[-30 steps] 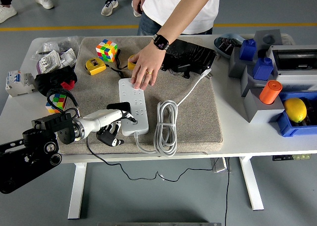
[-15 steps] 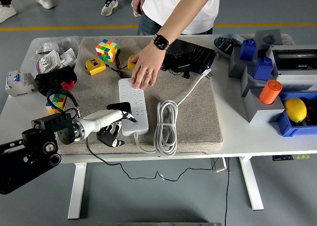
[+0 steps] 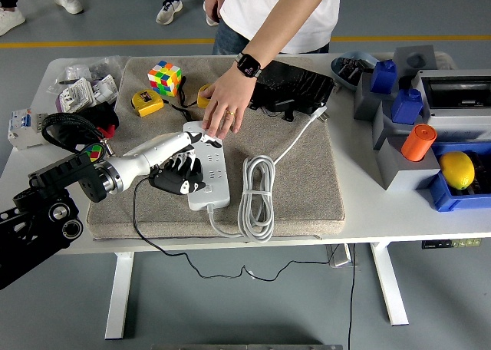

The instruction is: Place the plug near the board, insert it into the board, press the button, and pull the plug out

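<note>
grey floor with a yellow line runs behind a white table [image 3: 368, 212] covered in the middle by a beige mat [image 3: 307, 189]. on the mat lies the white power board [image 3: 207, 166], its own cable coiled [image 3: 257, 196] just to its right, and a person's hand [image 3: 229, 104] presses down on the board's far end, holding it steady. the robot's left hand [image 3: 178, 166] has shifted since a second ago: then it sat at the board's near left corner, now it has come further up the board's left edge and lies partly over the sockets near the middle. its fingers [image 3: 196, 139] are curled over something dark, which i take to be the plug [image 3: 165, 183], with a thin black cord [image 3: 153, 242] trailing from it off the table's near edge; whether the prongs are seated in a socket is hidden under the hand. the move suggests the plug is in the board and the button press is done, with only the pull-out left. the right arm is out of view
</note>
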Tool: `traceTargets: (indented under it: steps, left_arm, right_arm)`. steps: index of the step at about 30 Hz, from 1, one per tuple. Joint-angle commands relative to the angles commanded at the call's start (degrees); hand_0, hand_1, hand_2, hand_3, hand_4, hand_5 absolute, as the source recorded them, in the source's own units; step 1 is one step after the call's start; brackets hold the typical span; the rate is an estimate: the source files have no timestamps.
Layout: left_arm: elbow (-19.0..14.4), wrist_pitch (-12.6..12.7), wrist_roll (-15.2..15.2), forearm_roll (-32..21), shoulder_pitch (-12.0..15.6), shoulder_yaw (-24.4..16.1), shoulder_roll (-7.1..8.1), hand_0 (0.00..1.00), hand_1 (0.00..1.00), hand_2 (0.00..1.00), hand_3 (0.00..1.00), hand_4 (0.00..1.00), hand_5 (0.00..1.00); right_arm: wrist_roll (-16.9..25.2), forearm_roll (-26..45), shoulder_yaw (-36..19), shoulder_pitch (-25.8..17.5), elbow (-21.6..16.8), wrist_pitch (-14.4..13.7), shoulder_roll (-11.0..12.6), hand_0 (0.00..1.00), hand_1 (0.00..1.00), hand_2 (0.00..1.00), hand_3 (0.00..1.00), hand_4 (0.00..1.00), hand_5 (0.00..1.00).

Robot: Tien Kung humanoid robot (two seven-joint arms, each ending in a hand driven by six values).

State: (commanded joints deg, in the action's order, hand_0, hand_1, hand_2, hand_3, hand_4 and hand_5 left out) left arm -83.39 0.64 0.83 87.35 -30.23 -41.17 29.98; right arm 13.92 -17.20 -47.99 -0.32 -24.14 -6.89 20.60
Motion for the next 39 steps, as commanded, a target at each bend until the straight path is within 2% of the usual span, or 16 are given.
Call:
traceTargets:
  steps: [5,6,11,12,23,24,30,31,36,37,39]
  left_arm:
    - [1.24,0.83,-1.26,0.47,0.64,-1.77,-0.3,0.291,0.493,0.546,0.71,0.998,0.28]
    - [1.47,0.86,-1.35,0.62,0.65,-1.85,-0.32,0.711,0.758,0.756,0.781,0.998,0.458]
    - [3.33,0.94,-1.28,2.06,0.38,-1.54,-0.54,0.711,0.758,0.756,0.781,0.998,0.458]
    - [3.93,0.96,-1.14,2.56,0.24,-1.38,-0.71,0.832,0.872,0.891,0.843,0.998,0.55]
    - [8.72,2.07,0.01,6.47,-1.45,0.6,-2.46,0.829,0.862,0.87,0.823,0.998,0.558]
    - [9.06,2.15,0.34,6.91,-1.62,0.82,-2.64,0.767,0.784,0.806,0.801,0.998,0.52]
    - [11.35,2.68,2.67,9.19,-2.83,2.64,-3.9,0.767,0.784,0.806,0.801,0.998,0.52]
    - [11.68,2.81,2.95,9.91,-2.95,2.89,-4.1,0.693,0.704,0.751,0.781,0.998,0.452]
    - [12.94,3.56,3.27,11.45,-3.42,4.47,-4.68,0.693,0.704,0.751,0.781,0.998,0.452]
    - [13.34,3.96,3.15,12.06,-3.44,4.79,-4.87,0.676,0.686,0.728,0.765,0.998,0.413]
    - [13.94,4.46,2.96,12.73,-3.4,5.22,-5.13,0.676,0.686,0.728,0.765,0.998,0.413]
  right_arm:
    - [0.0,-0.08,-0.1,0.16,-0.02,0.02,-0.05,0.706,0.708,0.705,0.597,0.998,0.588]
    - [0.0,-0.06,-0.13,0.17,-0.01,0.01,-0.08,0.706,0.708,0.705,0.597,0.998,0.588]
    - [0.0,0.02,-0.16,0.22,0.03,0.03,-0.08,0.706,0.708,0.705,0.597,0.998,0.588]
    - [0.01,0.04,-0.18,0.23,0.04,0.02,-0.08,0.706,0.708,0.705,0.597,0.998,0.588]
    - [0.01,0.03,-0.02,0.23,0.01,0.02,-0.08,0.706,0.708,0.705,0.598,0.998,0.588]
    - [0.01,0.01,0.01,0.22,-0.01,0.02,-0.07,0.706,0.708,0.705,0.598,0.998,0.587]
    - [0.01,-0.02,0.04,0.37,-0.03,0.01,-0.01,0.706,0.708,0.705,0.598,0.998,0.587]
    - [0.01,0.02,0.03,0.4,-0.02,0.01,0.0,0.706,0.708,0.705,0.599,0.998,0.588]
    - [0.02,0.09,0.15,0.32,-0.01,0.01,0.13,0.706,0.708,0.705,0.599,0.998,0.588]
    - [0.01,0.1,0.24,0.29,0.0,0.02,0.18,0.706,0.708,0.705,0.599,0.998,0.588]
    - [0.01,0.08,0.29,0.25,-0.01,0.02,0.22,0.706,0.708,0.705,0.599,0.998,0.588]
